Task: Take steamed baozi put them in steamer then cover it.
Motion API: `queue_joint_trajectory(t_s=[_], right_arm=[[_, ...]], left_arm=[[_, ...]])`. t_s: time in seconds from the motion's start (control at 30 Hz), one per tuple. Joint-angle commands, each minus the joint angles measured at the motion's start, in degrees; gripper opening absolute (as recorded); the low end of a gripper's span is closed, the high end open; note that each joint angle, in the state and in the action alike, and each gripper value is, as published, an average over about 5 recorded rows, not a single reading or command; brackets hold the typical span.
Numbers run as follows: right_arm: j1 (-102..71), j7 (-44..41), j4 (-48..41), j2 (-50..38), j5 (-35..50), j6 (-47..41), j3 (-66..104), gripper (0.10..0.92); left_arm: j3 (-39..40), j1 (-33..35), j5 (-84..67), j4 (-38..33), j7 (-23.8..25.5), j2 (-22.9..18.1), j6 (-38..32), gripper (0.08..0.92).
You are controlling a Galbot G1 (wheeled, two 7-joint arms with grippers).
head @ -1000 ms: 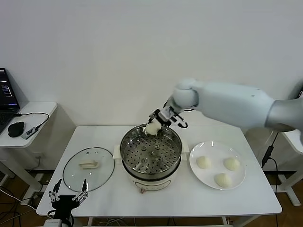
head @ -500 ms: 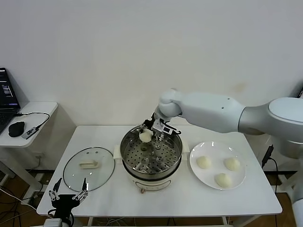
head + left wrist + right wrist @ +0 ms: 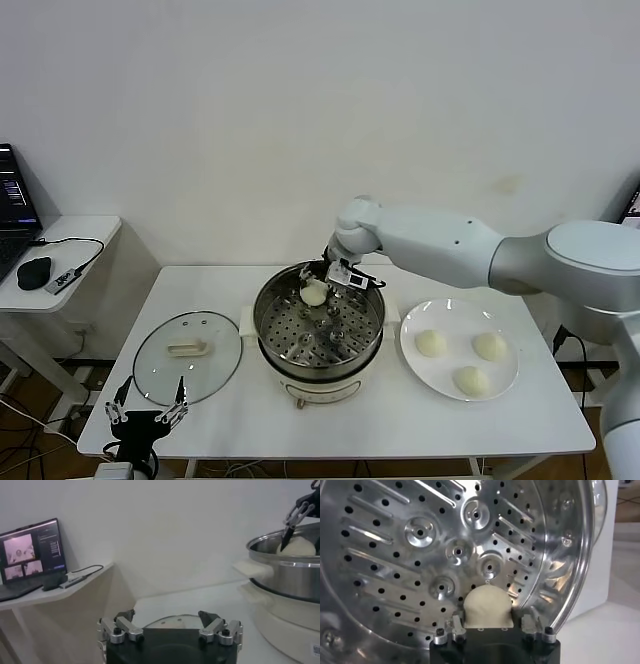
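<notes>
Steel steamer [image 3: 320, 325] mid-bench; one baozi [image 3: 314, 294] inside on its tray, between the right gripper's [image 3: 322, 283] jaws, grip unclear; three baozi [image 3: 431, 343] on the plate [image 3: 415, 366]; cover [image 3: 187, 349] off, beside; left gripper [image 3: 145, 413] parked, jaws apart.

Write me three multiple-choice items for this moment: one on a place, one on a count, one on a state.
1. Where is the glass lid?
A. On the pot
B. Flat on the table, on the left arm's side of the pot
C. On the plate

2. How many buns lie on the white plate?
A. Three
B. Two
C. Four

3. How is the right gripper?
A. Parked off the table
B. Gripping the lid's handle
C. Inside the steel pot with a bun at its jaws

Answers: 1 B, the lid rests beside the pot; 2 A, three buns show there; 3 C, the right wrist view shows that bun over the perforated tray.
</notes>
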Motion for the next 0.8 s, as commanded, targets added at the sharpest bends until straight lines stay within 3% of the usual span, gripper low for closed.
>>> queue_joint_trajectory(t_s=[0.03, 0.2, 0.4, 0.6, 0.8], right_arm=[[2.65, -1.33, 3.01, -0.51, 4.94, -1.22, -0.26, 0.811], [8.19, -5.64, 7.74, -3.81, 11.42, -6.14, -1.08, 0.822], [13.86, -10.95, 18.12, -13.54, 22.22, -22.82, -1.15, 0.823], [15.90, -11.38, 28.33, -26.41, 26.31, -37.36, -0.48, 0.823], [16.32, -11.91, 34.66, -40.35, 27.28, -41.33, -0.80, 0.823]], left_arm=[[-0.02, 0.36, 0.11, -0.45, 0.09, 0.02, 0.08, 0.823], [0.10, 0.70, 0.15, -1.29, 0.26, 0.00, 0.19, 0.823], [-0.45, 1.17, -0.36, -2.06, 0.51, 0.74, 0.18, 0.823], [-1.06, 0.58, -0.77, -2.25, 0.94, 1.89, 0.54, 0.823], [-1.13, -0.26, -1.15, -2.27, 1.18, 3.23, 0.87, 0.823]])
